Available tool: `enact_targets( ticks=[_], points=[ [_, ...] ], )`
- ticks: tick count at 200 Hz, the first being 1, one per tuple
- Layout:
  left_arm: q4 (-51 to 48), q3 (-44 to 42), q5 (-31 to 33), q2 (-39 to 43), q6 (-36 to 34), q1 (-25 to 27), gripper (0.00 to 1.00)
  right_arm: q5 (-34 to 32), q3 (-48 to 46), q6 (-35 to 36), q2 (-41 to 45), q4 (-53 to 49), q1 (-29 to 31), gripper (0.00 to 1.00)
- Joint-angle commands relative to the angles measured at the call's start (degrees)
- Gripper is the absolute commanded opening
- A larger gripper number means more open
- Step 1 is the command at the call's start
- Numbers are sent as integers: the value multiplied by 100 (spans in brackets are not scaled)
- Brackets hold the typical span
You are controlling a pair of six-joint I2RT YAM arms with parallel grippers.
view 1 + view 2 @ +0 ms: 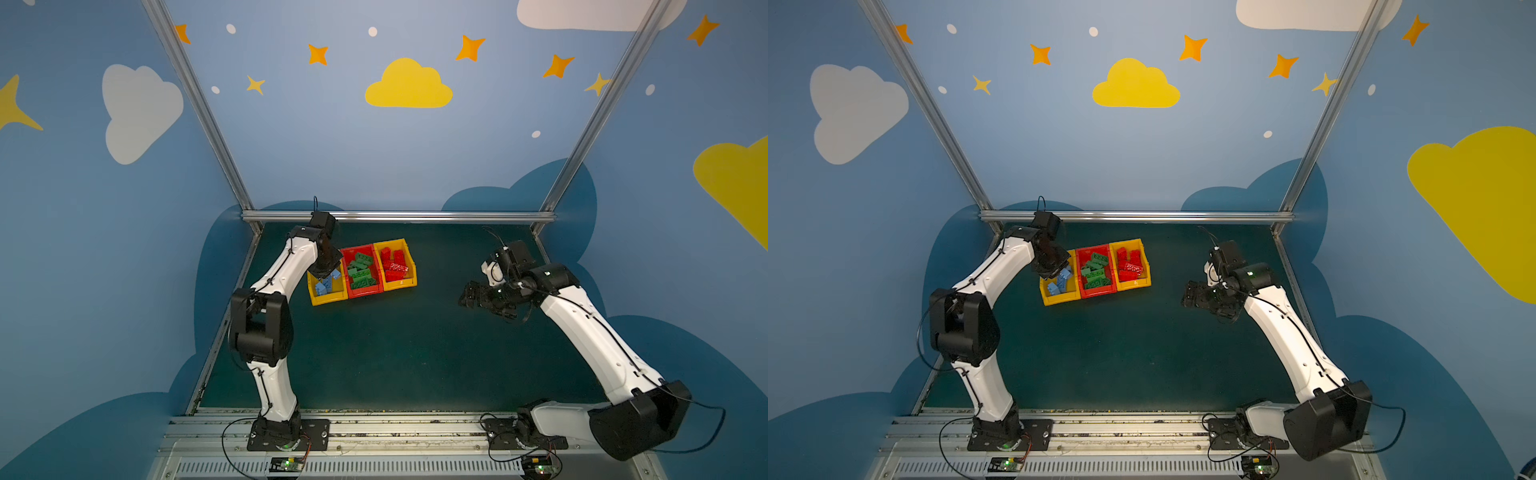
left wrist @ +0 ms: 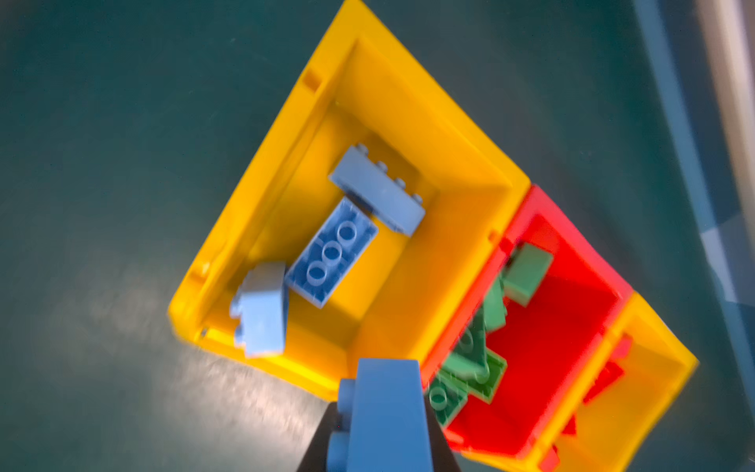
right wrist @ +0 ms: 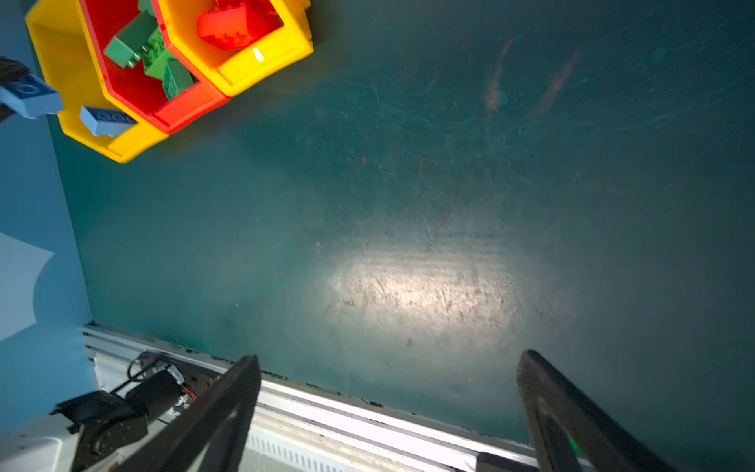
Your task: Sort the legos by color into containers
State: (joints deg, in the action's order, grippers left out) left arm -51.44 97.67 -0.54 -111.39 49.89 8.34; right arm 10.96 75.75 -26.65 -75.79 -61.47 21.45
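You had the left gripper [image 1: 325, 269] clamped hard on one light blue brick [image 2: 384, 417]. It was pinched across its smooth side walls, with the studs poking out to one side. You held it above the far end of the left yellow bin [image 1: 329, 300], seemingly clear of the rim. My reading: this was the carry-and-release step, and the height kept the brick off the bin's wall.

Three more blue bricks [image 2: 331, 253] lay loose inside that bin, one on its back showing hollow tubes and two tipped on their sides. The green bricks [image 1: 360, 271] were heaped in the red middle bin [image 1: 365, 295] and the red bricks [image 1: 394, 266] in the right yellow bin [image 1: 401, 286]. The three bins touched side by side in a slanted row at the far left of the dark green mat [image 1: 395, 353]. No loose brick showed on the mat, so you were probably on the last piece.

Your right gripper [image 3: 390, 359] hung with its jaws spread wide and nothing between them, well apart on the right; I judge it was parked out of the way.

Bins: glossy moulded plastic, sloped walls. Bricks: hard, slick, blocky. Mat: matte, scuffed
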Motion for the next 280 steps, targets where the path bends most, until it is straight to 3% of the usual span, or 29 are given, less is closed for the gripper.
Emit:
enact_targets(
  ticks=[1,12,19,39,54,99,133,152,199,222,242,261,280],
  points=[
    [-402,390,-79,-395,-554,-86,24,-113,271,-219,-116,23,17,96],
    [-409,507,-70,-534,-644,-135,27,-154,292,-284,-159,48,25,96],
    [-424,569,-74,-599,-701,-163,33,-173,303,-324,-177,62,26,96],
    [-492,763,-61,-733,-864,-244,79,-198,318,-374,-238,58,32,96],
    [-508,824,-26,-702,-970,-254,100,-232,331,-380,-265,54,34,96],
    [253,142,-122,268,-1169,-249,100,-255,536,-178,-466,-40,17,96],
    [1769,-1515,148,1751,-1714,-271,100,441,471,390,-187,386,21,96],
    [2668,-2609,583,2718,-1968,-279,100,464,17,667,355,937,17,96],
    [4674,-5163,1746,4629,-2913,-298,100,-1100,-1928,1724,1961,2479,-16,96],
    [5529,-6100,1919,5121,-3300,-298,100,-1739,-2868,2196,2586,3355,-30,96],
    [6453,-6716,1819,5098,-3630,-300,100,-2404,-3769,2295,2945,4396,-56,96],
    [6483,-6728,2112,4758,-3640,-303,100,-2810,-4465,2266,3037,5262,-145,96],
    [6763,-6795,2147,4360,-3875,-303,100,-2738,-4828,2098,2865,5923,-344,96]
  ],
)
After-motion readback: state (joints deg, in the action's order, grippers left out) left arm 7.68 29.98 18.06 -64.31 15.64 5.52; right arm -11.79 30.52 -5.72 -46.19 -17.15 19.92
